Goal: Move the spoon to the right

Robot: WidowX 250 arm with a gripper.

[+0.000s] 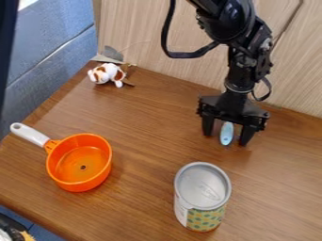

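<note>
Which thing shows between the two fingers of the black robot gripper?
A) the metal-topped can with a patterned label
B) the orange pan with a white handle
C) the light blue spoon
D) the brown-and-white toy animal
C: the rounded end of the light blue spoon shows between the black gripper's parted fingers.

Top end of spoon (pixel 226 133) hidden by claw (pixel 226 138); arm (pixel 230 21) cut off by top edge
</note>
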